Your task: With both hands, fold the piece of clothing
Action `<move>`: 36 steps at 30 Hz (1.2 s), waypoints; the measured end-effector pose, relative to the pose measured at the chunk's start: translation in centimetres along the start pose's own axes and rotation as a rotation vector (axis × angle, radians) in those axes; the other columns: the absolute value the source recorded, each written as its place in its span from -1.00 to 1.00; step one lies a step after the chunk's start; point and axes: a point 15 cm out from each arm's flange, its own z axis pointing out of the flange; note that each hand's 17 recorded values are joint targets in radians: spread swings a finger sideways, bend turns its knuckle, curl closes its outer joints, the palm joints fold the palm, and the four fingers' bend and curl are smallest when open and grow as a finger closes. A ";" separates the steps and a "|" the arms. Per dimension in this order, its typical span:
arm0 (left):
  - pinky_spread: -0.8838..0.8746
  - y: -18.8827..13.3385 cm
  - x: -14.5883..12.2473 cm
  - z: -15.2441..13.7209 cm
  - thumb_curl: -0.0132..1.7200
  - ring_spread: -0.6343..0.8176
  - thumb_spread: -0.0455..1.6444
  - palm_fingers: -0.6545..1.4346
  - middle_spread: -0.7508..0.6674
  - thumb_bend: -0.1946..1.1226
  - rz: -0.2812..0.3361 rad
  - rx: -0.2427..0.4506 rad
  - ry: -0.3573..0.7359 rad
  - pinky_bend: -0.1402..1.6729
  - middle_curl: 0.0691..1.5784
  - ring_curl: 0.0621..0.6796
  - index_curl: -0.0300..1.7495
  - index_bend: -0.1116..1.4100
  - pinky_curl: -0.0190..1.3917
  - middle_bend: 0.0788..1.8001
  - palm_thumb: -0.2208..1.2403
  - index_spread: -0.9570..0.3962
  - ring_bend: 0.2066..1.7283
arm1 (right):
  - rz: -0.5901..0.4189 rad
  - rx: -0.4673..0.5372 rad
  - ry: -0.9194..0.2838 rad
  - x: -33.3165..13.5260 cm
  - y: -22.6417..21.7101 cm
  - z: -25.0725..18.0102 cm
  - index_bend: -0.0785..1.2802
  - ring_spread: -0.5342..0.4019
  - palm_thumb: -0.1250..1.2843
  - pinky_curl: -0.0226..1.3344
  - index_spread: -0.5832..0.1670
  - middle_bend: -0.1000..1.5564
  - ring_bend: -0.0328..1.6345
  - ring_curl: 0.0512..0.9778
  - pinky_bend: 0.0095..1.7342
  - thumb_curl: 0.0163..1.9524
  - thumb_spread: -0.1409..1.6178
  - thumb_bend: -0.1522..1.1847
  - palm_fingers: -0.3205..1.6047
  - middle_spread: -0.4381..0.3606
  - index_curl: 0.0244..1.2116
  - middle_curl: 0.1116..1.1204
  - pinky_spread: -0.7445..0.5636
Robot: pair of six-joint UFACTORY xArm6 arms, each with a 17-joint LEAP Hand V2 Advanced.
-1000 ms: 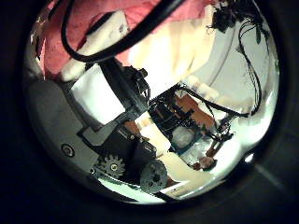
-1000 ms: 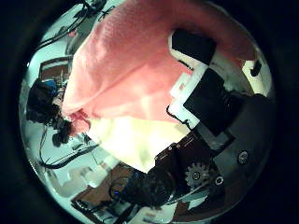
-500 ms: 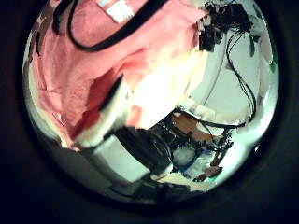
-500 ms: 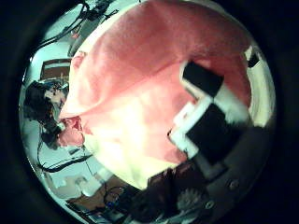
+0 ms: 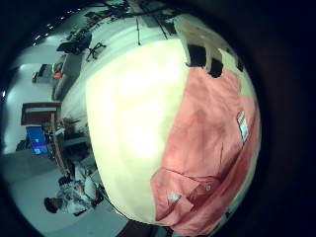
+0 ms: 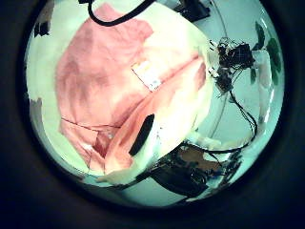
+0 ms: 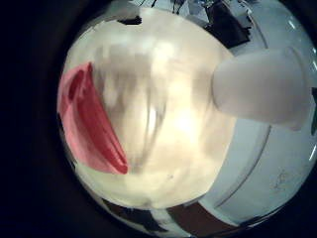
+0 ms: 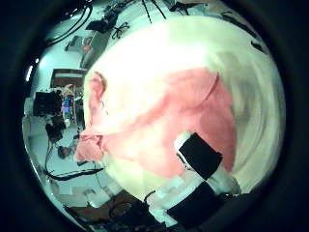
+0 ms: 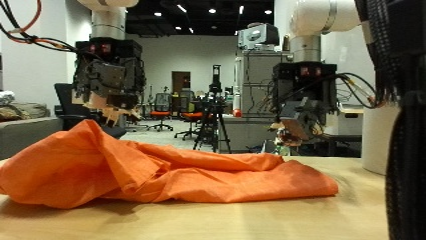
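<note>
An orange garment (image 9: 147, 168) lies crumpled in a low heap on the wooden table (image 9: 266, 218), bunched highest under my left hand. My left hand (image 9: 109, 82) hangs above that high end, clear of the cloth, fingers relaxed and holding nothing. My right hand (image 9: 301, 105) hangs above the flatter end, also apart from it. The left palm views show the garment (image 6: 105, 86) (image 5: 202, 138) spread below, with a white label (image 6: 148, 76). The right palm views show the garment (image 8: 164, 116) (image 7: 89, 124) on the pale tabletop, beyond a fingertip (image 8: 201, 155).
A white upright body (image 9: 381, 140) stands at the table's edge beyond my right hand. Behind the table are office chairs and a grey equipment cabinet (image 9: 253, 95). Bare tabletop (image 5: 128, 109) lies beside the garment.
Both palm cameras have drawn back from the cloth, which filled the views before. The garment now lies smaller and farther off on the table, and my fingers are off it.
</note>
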 end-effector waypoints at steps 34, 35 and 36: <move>0.58 17.8 1.7 4.7 -0.64 0.57 0.13 -0.41 0.54 -0.74 0.067 0.019 -0.133 -0.54 -0.76 -0.32 -0.60 -0.66 -0.43 -0.89 -0.44 0.44 -0.67 | -0.093 -0.109 -0.013 -3.0 6.5 0.4 -0.63 0.21 0.13 -0.60 -0.33 -0.63 -0.59 -0.58 -0.68 -0.80 0.61 -0.79 -0.40 -0.16 -0.41 -0.48 0.37; 0.58 17.5 1.6 4.8 -0.64 0.57 0.12 -0.41 0.53 -0.74 0.059 0.026 -0.143 -0.54 -0.76 -0.32 -0.60 -0.67 -0.44 -0.88 -0.44 0.44 -0.67 | -0.093 -0.111 -0.014 -3.0 6.5 0.4 -0.63 0.21 0.13 -0.60 -0.33 -0.63 -0.59 -0.58 -0.68 -0.80 0.61 -0.79 -0.40 -0.16 -0.42 -0.48 0.37; 0.57 17.1 1.5 4.8 -0.63 0.56 0.12 -0.39 0.51 -0.74 0.055 0.032 -0.153 -0.54 -0.75 -0.31 -0.61 -0.68 -0.44 -0.87 -0.42 0.45 -0.65 | -0.093 -0.114 -0.015 -3.0 6.6 0.4 -0.63 0.21 0.13 -0.59 -0.32 -0.64 -0.60 -0.58 -0.68 -0.80 0.60 -0.79 -0.40 -0.15 -0.42 -0.49 0.37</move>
